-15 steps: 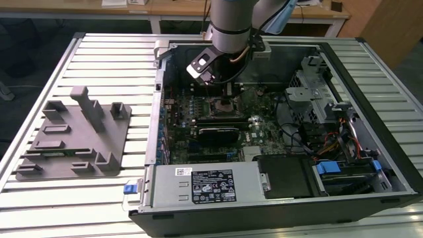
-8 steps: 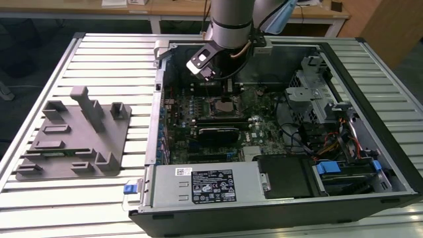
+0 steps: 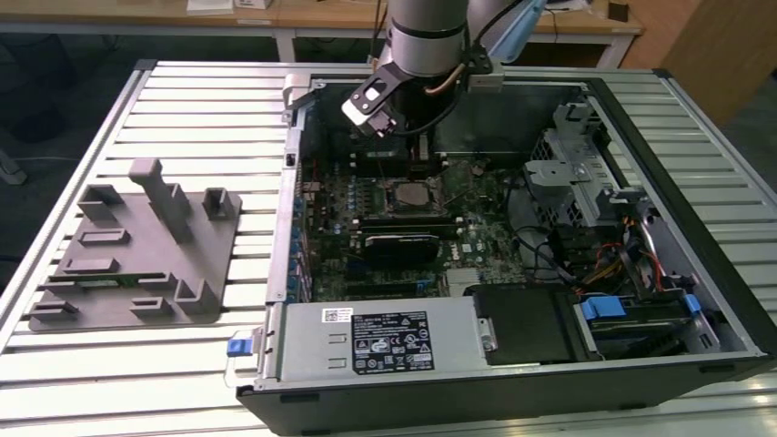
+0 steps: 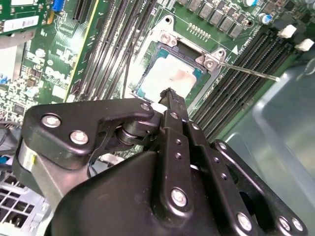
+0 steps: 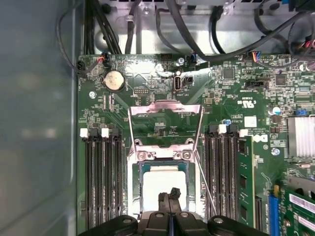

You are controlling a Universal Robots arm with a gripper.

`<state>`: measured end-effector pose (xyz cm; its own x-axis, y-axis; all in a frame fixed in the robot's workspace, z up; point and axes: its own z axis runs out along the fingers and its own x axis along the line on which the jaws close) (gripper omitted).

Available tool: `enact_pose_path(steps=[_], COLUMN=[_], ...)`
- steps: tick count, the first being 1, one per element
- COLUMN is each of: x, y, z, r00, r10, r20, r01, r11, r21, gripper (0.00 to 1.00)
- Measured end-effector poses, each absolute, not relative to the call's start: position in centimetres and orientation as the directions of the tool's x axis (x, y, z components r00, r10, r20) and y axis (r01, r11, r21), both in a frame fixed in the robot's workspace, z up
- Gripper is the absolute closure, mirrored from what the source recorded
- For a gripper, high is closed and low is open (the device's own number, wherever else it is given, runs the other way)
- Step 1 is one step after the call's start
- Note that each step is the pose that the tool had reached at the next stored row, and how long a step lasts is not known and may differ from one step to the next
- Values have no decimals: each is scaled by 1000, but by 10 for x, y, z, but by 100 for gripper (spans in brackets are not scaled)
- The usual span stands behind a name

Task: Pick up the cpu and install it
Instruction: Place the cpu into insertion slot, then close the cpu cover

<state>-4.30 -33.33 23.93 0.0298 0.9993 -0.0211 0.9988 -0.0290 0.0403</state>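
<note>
End effector [image 5: 171, 192] tips pressed together, poised over cpu [image 5: 158, 181] lying flat in socket [image 5: 134, 183], load plate [image 5: 165, 114] raised. Seating likely wants light, straight-down, centred touch; no sideways drag.

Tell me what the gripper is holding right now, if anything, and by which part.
Nothing. The gripper is shut with nothing between its fingertips, its tip over the cpu, which lies in the open socket.
</note>
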Motion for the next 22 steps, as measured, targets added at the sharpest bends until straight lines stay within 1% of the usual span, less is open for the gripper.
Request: enact_pose_path(steps=[10, 22], x=[-43, -43], y=[-333, -333], z=[255, 257], r00=[30, 30], r10=[999, 999], r20=[-21, -21], r01=[999, 999], r11=[-29, -29], r21=[40, 41], gripper=[89, 89])
